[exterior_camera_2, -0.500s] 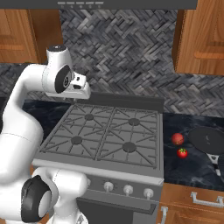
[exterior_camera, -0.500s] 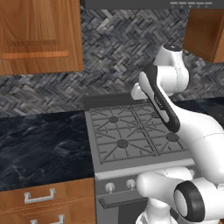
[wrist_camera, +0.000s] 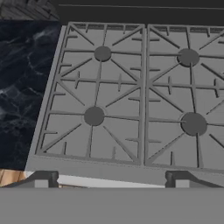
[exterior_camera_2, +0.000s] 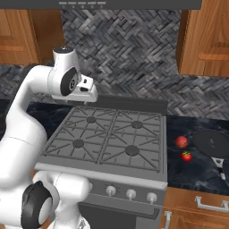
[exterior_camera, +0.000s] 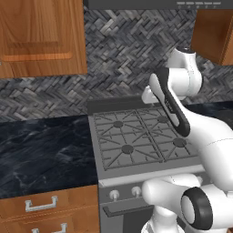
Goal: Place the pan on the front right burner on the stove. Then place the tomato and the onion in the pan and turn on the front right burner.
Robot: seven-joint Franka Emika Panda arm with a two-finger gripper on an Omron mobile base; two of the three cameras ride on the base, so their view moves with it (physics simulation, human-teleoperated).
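Hovering high above the grey metal four-burner stove (exterior_camera_2: 112,138), the hand (wrist_camera: 113,178) has its two dark fingertips spread wide, holding nothing. The round dark frying pan (exterior_camera_2: 211,142) lies on the black marbled surface (exterior_camera_2: 199,170) right of the stove, the dull red-brown onion (exterior_camera_2: 181,142) and green-topped bright red tomato (exterior_camera_2: 186,156) just beside it. The front right burner (exterior_camera_2: 132,150) is bare.

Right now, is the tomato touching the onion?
Apart. The right base view shows dark counter between the tomato and the onion.
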